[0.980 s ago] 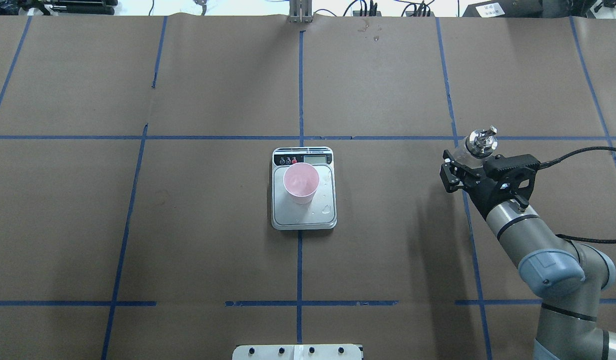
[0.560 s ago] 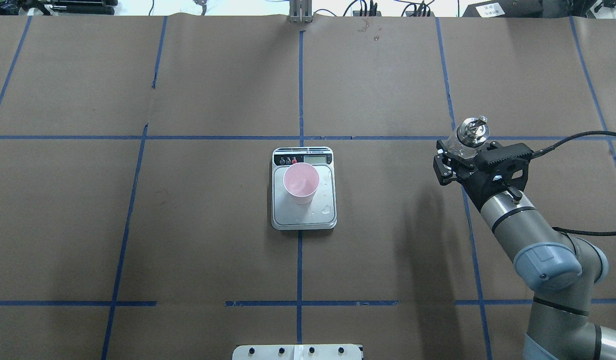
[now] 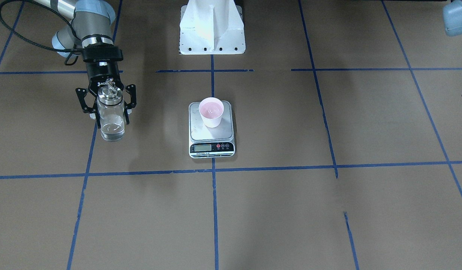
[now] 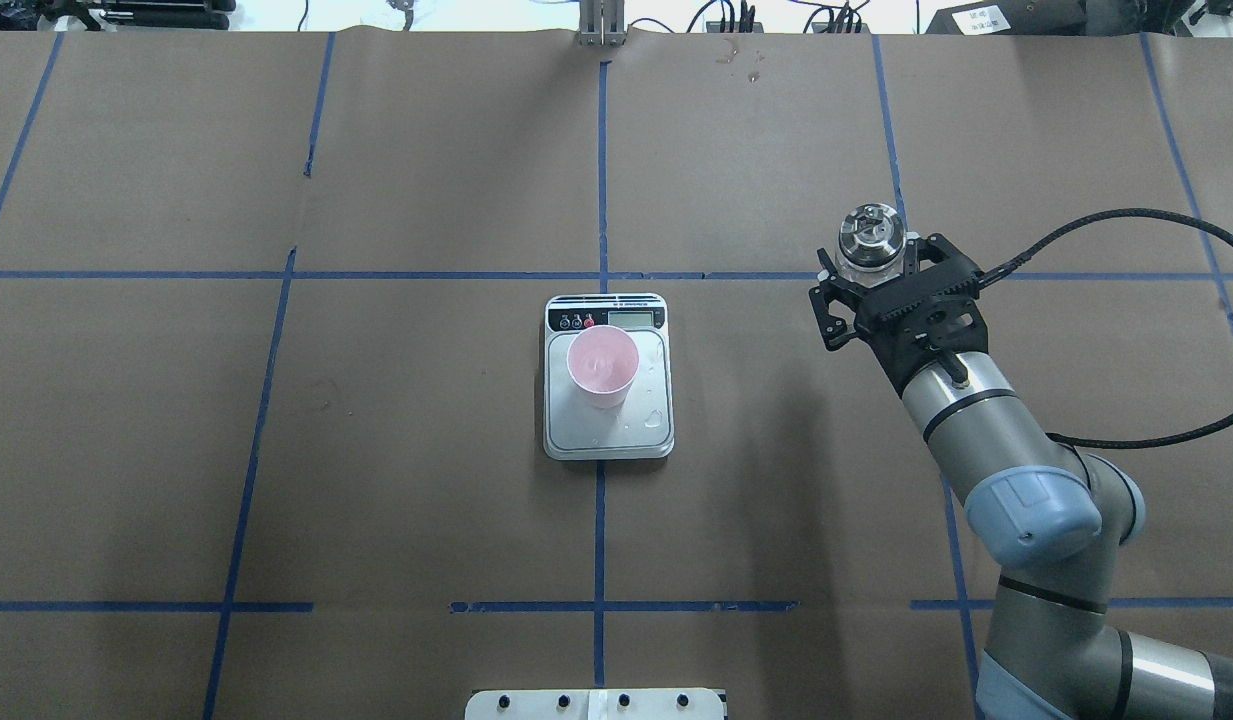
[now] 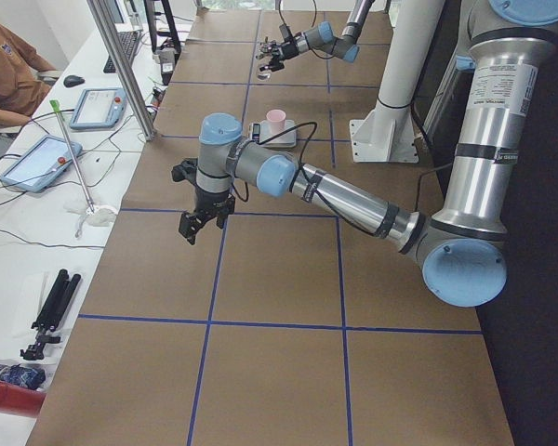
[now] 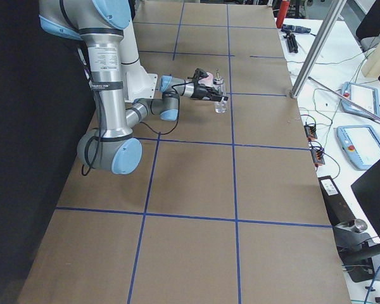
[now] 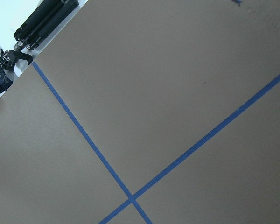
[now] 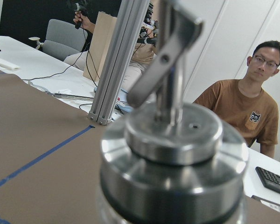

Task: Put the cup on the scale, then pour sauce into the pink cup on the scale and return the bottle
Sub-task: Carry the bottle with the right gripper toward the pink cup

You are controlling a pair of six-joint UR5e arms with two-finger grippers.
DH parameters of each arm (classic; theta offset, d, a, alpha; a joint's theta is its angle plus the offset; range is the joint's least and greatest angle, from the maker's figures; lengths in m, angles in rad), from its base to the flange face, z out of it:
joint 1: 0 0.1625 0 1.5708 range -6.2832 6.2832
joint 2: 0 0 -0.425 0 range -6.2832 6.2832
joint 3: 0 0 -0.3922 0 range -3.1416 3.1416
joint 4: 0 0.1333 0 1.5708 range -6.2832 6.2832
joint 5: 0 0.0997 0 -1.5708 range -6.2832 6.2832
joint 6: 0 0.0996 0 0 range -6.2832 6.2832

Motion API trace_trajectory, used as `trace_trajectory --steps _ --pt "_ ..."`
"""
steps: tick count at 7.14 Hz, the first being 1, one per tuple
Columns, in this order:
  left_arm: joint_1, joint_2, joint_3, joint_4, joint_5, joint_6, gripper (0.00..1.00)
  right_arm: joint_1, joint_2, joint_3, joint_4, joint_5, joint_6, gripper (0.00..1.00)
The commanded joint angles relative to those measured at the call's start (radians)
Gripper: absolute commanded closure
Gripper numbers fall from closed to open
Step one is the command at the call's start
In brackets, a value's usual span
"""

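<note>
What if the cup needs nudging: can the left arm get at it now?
Probably yes: the cup stands uncovered on the scale, and the right arm holds the bottle well aside.

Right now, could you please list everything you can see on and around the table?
cup: one, pale pink, upright on the scale
scale: one, silver with black strip, table centre
bottle: one, clear glass, silver collar, upright in the right gripper
table: one, brown cover, blue tape grid
robot pedestal: one, white, table's robot-side edge
operator: one, brown T-shirt, beyond the table
right gripper: one, black, shut on the bottle, on the robot's right of the scale
left gripper: one, black, above bare table at its left end; wide open
</note>
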Motion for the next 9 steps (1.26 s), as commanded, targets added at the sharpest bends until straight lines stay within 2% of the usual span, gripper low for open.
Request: trace_trajectory --steps 1,3,4,6,9 --pt "-0.013 0.005 0.007 0.002 -0.004 0.001 0.0 -0.003 0.028 -0.001 -0.113 -0.072 -0.097 1.0" --pt "-0.033 0.013 0.013 0.004 -0.033 -0.037 0.0 -0.009 0.086 -0.006 -0.234 -0.176 -0.222 1.0" --pt "-0.031 0.013 0.01 -0.002 -0.031 -0.047 0.0 -0.032 0.091 -0.006 -0.276 -0.21 -0.224 1.0" --pt "-0.033 0.095 0.016 -0.005 -0.033 -0.038 0.0 -0.055 0.114 -0.007 -0.34 -0.255 -0.285 1.0" --pt "-0.079 0.098 0.172 -0.01 -0.037 -0.036 0.0 -0.055 0.143 -0.021 -0.343 -0.259 -0.376 1.0"
